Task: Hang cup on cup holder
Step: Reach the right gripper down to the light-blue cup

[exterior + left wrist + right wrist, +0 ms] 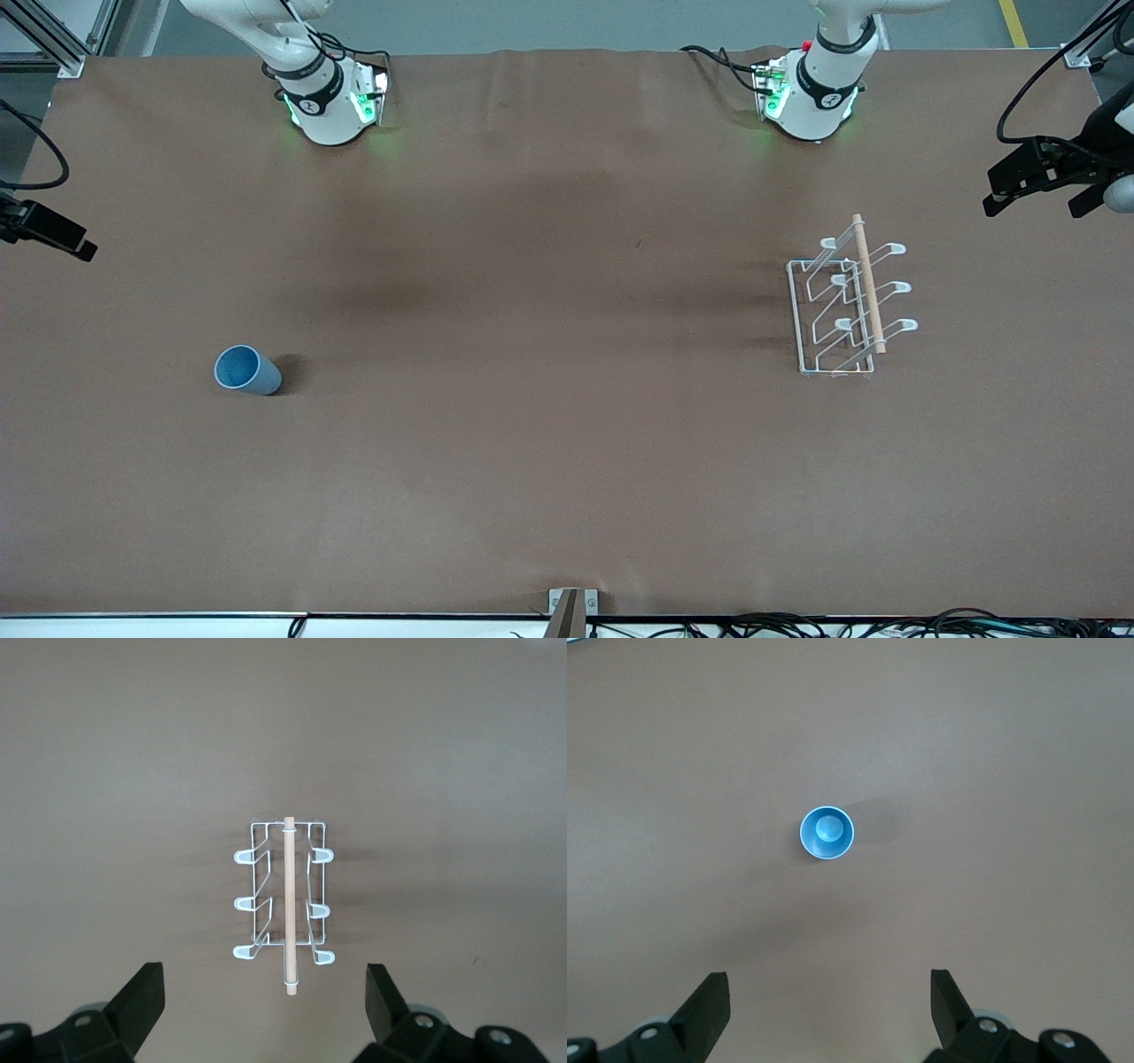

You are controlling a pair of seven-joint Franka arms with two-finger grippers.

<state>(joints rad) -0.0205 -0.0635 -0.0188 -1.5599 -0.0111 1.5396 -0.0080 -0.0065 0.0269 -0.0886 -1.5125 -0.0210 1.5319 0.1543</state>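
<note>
While both arms wait raised, the brown surface (549,425) carries just the cup (246,370) and the cup holder (842,306). Cup stands upright, mouth up, toward the right arm's end, well apart from the cup holder and nearer the front camera than it. Right pincer (829,1010) hovers over the cup, spread, holding nothing. Left pincer (266,1001) hovers over the cup holder, spread, holding nothing.

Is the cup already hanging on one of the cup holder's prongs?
No: the cup stands on the table, apart from the cup holder, whose prongs are all bare.
</note>
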